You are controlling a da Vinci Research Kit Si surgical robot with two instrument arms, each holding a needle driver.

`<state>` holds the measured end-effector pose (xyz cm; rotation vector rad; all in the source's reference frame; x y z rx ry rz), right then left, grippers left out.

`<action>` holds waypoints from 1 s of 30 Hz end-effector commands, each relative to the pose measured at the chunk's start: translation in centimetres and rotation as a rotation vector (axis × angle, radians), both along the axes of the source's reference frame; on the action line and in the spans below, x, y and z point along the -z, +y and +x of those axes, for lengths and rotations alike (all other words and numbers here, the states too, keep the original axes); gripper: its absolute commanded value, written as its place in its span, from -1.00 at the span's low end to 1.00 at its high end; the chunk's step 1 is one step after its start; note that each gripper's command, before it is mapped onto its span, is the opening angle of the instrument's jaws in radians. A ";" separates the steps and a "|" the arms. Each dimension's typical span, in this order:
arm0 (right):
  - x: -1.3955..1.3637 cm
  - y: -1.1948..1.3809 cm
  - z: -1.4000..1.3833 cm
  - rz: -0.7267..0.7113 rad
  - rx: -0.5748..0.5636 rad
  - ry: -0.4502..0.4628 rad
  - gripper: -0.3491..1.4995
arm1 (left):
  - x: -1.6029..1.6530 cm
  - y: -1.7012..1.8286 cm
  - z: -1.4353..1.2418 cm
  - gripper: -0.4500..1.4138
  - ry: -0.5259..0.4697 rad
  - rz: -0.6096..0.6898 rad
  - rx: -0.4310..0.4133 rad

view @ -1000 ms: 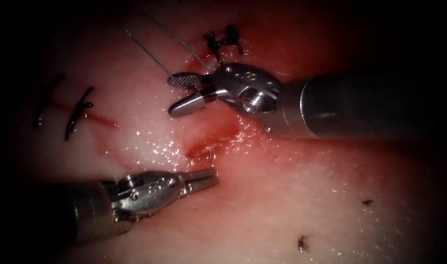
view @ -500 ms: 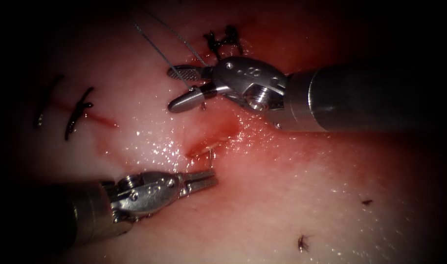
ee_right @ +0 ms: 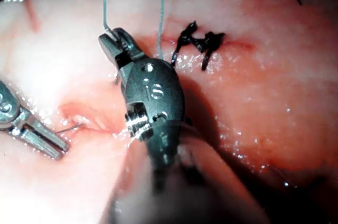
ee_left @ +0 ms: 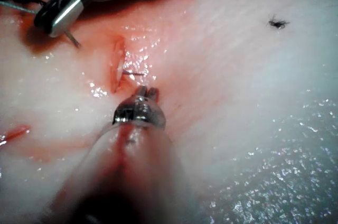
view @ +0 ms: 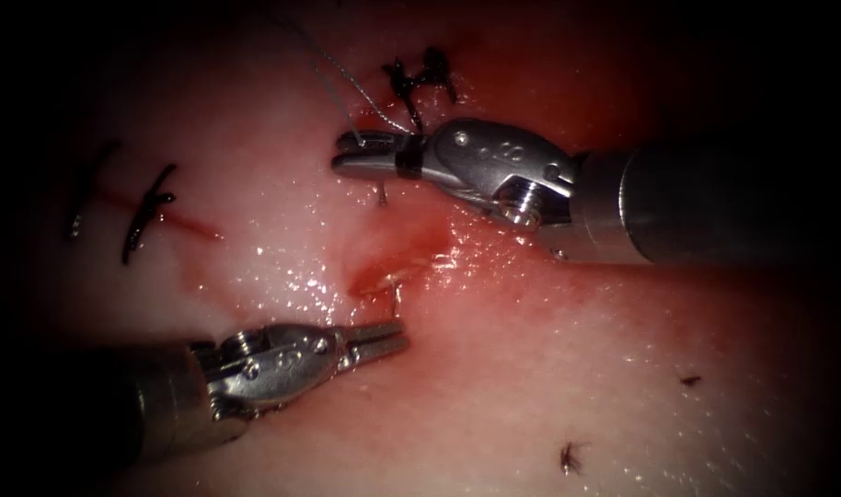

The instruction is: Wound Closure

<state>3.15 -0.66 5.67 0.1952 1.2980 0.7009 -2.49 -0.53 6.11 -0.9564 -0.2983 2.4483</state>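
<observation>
With R gripper [view: 351, 153] clamped on thread [view: 333, 69] and L gripper [view: 384, 339] closed, empty, beside needle [view: 397, 293] in cut [view: 388, 274], we should keep tension gentle.

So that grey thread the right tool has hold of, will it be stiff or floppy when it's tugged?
Probably floppy: the thread trails off in loose, gently curved lines from the right tool, whose jaws are shut on it. Likely very light too, being hair-thin against the jaws. It may slip, since the tissue around it glistens wet.

Left gripper [ee_left: 143, 93] beside cut [ee_left: 117, 65]
</observation>
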 end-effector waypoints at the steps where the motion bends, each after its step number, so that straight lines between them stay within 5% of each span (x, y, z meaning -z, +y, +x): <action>1: 0.01 -0.02 0.09 0.008 -0.004 0.007 -1.00 | -0.06 -0.06 -0.06 -0.46 -0.002 0.003 -0.002; 10: 0.05 -0.04 0.09 0.157 -0.013 0.025 -1.00 | -0.06 -0.06 -0.02 -0.46 -0.004 0.004 -0.006; 20: -0.05 -0.56 0.01 0.630 0.062 0.046 -1.00 | -0.04 -0.03 0.00 -0.46 -0.007 0.003 -0.013; 26: -0.03 -0.64 -0.08 0.667 0.077 0.064 -1.00 | -0.02 -0.01 0.00 -0.46 -0.007 -0.011 -0.029; 30: -0.06 -0.47 -0.14 0.570 0.032 0.146 0.49 | 0.02 0.03 0.00 -0.46 -0.021 -0.051 -0.056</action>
